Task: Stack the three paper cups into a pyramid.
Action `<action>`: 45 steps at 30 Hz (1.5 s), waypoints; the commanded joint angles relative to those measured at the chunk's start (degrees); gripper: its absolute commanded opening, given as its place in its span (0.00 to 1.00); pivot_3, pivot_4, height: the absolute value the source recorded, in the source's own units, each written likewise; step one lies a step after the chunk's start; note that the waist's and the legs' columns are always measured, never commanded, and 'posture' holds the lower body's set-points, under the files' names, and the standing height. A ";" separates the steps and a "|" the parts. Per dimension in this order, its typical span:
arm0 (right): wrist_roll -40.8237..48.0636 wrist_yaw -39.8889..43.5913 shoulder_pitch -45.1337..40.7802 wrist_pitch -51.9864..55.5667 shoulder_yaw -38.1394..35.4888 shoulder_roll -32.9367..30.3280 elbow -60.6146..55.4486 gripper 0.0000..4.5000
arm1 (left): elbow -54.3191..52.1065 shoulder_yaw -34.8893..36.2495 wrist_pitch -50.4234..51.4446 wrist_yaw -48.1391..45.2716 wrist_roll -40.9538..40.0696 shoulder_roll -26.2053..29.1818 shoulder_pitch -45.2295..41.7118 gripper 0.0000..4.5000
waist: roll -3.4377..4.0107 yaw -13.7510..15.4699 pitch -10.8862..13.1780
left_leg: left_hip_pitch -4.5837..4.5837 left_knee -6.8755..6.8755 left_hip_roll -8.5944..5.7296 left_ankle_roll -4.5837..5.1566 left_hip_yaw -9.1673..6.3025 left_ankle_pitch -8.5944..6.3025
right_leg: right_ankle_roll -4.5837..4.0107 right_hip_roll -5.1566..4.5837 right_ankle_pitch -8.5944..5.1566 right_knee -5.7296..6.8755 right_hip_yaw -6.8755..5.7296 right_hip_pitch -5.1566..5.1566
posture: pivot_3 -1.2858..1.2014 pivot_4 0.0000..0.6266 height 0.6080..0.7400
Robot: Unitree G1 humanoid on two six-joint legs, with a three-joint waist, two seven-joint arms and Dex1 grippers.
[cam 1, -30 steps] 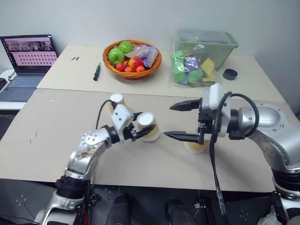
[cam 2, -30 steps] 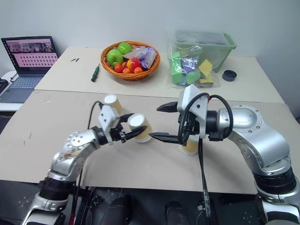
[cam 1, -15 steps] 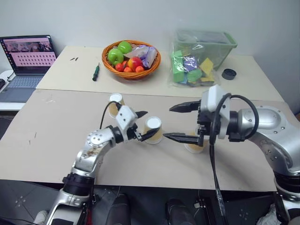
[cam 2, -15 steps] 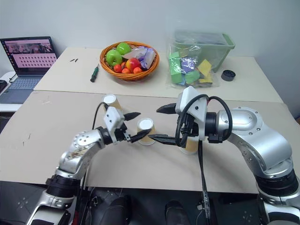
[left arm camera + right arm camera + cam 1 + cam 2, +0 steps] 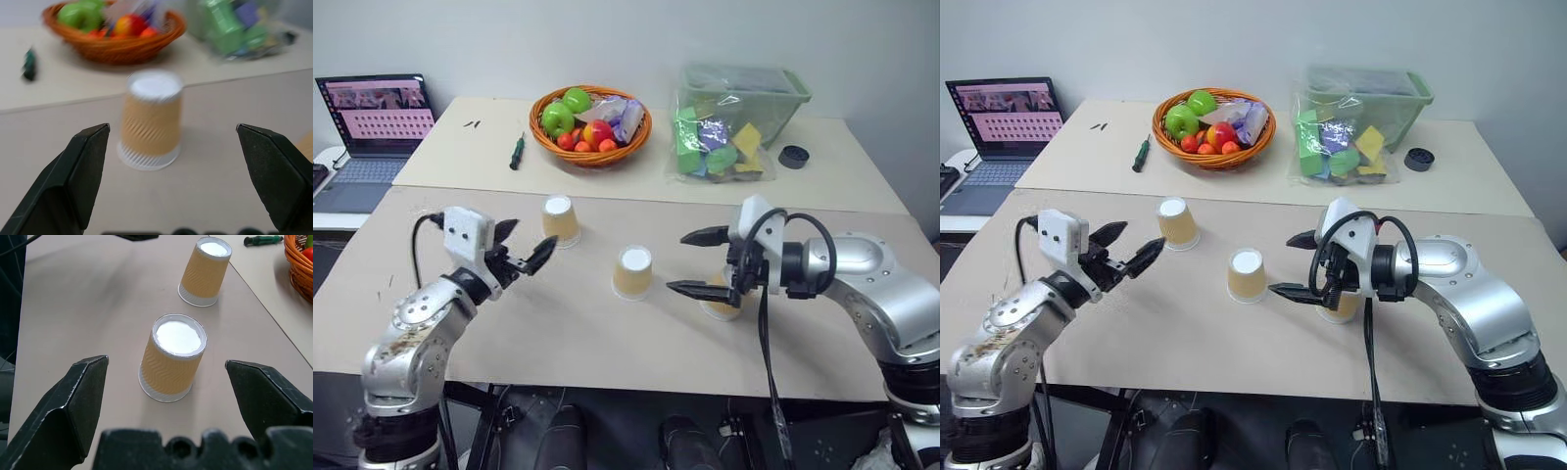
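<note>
Three tan paper cups are on the near table. One cup [image 5: 560, 219] stands upside down at the back left, and another [image 5: 633, 271] stands upside down in the middle. The third cup [image 5: 719, 305] is mostly hidden behind my right gripper [image 5: 678, 262]. That gripper hangs open just right of the middle cup [image 5: 172, 359], its fingers level with it and not touching. My left gripper [image 5: 529, 243] is open and empty at the left, pointing toward the back-left cup [image 5: 150, 120], a short way from it. No cup rests on another.
On the far table are a fruit basket [image 5: 592, 122], a green bin with a clear bag of coloured blocks [image 5: 736, 116] in front of it, a screwdriver [image 5: 516, 150] and a small black ring [image 5: 793, 154]. A laptop [image 5: 372, 122] is at the far left. A seam runs between the two tables.
My left gripper opened, let go of the middle cup, which now stands upside down, and swung away to the left. The right gripper sank a little.
</note>
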 commanded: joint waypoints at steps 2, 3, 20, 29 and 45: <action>0.87 -0.14 -0.49 -0.32 -2.11 -0.44 -2.56 1.00 | 9.03 -3.38 -7.60 1.86 5.22 -2.57 -5.23 0.98 | 0.00 0.55 0.00 | -0.01 0.00 0.00 0.00 0.00 0.00 | 0.00 0.00 0.00 0.00 -0.02 -0.01 | 0.52 0.24 0.64; 0.88 -0.36 -0.50 -0.18 -2.33 -0.51 -2.73 1.00 | 11.34 -4.11 -8.90 1.32 5.84 -2.93 -6.65 0.98 | 0.00 0.66 0.00 | -0.01 0.00 0.00 0.00 -0.02 0.00 | 0.00 0.01 0.00 0.00 -0.04 -0.01 | 0.52 0.24 0.64; 0.76 -2.57 0.48 -0.18 -3.11 -0.09 -4.17 1.00 | 44.77 -9.97 -25.71 -6.92 11.90 -4.97 -29.57 0.98 | 0.00 0.97 0.00 | -0.10 0.00 -0.02 0.00 -0.02 -0.01 | 0.03 0.01 0.02 -0.07 -0.03 -0.04 | 0.52 0.24 0.64; 0.68 -2.48 0.33 -0.43 -2.96 -0.01 -4.23 1.00 | 50.58 -10.41 -28.42 -7.91 12.78 -7.09 -32.43 0.98 | 0.00 1.04 0.00 | -0.11 0.00 -0.03 0.00 -0.02 0.00 | 0.04 0.01 0.02 -0.05 -0.04 -0.04 | 0.52 0.24 0.64; 0.39 -2.84 1.40 0.34 -2.51 -0.34 -4.65 1.00 | 37.89 -11.56 -30.08 -14.50 10.94 -4.71 -25.46 0.59 | 0.00 0.93 0.00 | -0.13 0.00 -0.03 0.00 -0.02 0.00 | 0.05 0.01 0.03 -0.06 -0.03 -0.05 | 0.52 0.24 0.64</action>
